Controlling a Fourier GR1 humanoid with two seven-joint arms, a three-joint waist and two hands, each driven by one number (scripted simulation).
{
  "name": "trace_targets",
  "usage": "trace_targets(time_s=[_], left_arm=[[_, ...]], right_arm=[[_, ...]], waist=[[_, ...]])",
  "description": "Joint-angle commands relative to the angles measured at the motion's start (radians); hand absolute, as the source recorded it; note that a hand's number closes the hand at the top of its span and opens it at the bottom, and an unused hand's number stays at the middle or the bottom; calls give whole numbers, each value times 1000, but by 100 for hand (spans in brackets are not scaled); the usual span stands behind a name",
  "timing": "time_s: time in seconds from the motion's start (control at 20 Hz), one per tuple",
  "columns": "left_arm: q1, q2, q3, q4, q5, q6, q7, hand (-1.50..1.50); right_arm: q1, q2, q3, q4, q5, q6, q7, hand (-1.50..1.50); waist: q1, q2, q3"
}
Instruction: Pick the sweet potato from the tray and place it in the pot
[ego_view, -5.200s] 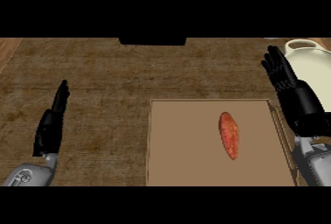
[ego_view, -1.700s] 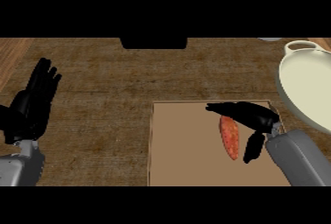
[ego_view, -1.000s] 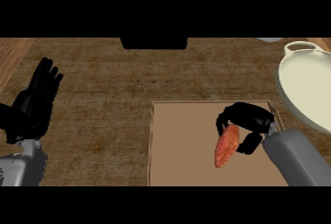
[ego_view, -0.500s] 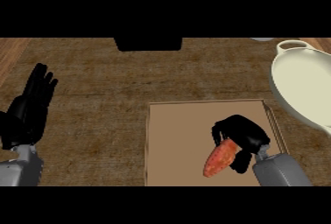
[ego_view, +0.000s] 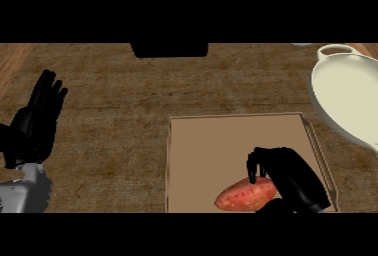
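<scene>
Two black hands show over a brown counter (ego_view: 125, 100). The right hand (ego_view: 291, 175) sits at the lower right, above the near right part of a flat tan tray (ego_view: 214, 145). Its fingers (ego_view: 255, 165) are curled down round the upper end of an orange sweet potato (ego_view: 244, 196). The sweet potato lies at a slant over the tray, its free end pointing down and left. Whether it has cleared the tray floor cannot be told from this view. A wide cream pot (ego_view: 351, 95) with a loop handle (ego_view: 336, 50) stands at the right edge, beyond the tray's far right corner and apart from it. The left hand (ego_view: 33, 132) rests open at the left edge, fingers straight and close together, pointing up. A dark block (ego_view: 170, 50) sits at the top edge. The step in hand looks like the lift and carry. To do it well, the hand should probably rise until the hanging end is above the tray's rim. It should then travel up and to the right until the whole sweet potato is over the pot's mouth, not its rim. Because the hold is near one end, the free end may swing or tip, so a level, unhurried carry and a low release seem wise.
</scene>
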Motion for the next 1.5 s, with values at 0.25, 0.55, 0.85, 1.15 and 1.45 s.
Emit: trace_targets(time_s=[0.25,0.55,0.85,1.15,1.45], left_arm=[[-16,32,42,11,36,-29,26,0],[-45,14,22,42,10,-30,-12,0],[8,0,17,12,13,-61,-39,0],[-17,4,39,33,32,-67,-8,0],[47,-36,-15,-23,-26,-41,-47,0]], right_arm=[[4,51,-208,-365,-17,-149,110,150],[-85,13,-451,-390,-133,-163,136,150],[-179,-71,-653,-258,-302,-142,131,150],[-324,-224,-823,41,-420,-157,59,150],[-434,-292,-918,394,-505,-240,-108,150]], waist=[[5,2,0],[17,7,1],[23,7,1],[29,8,1],[39,9,2]])
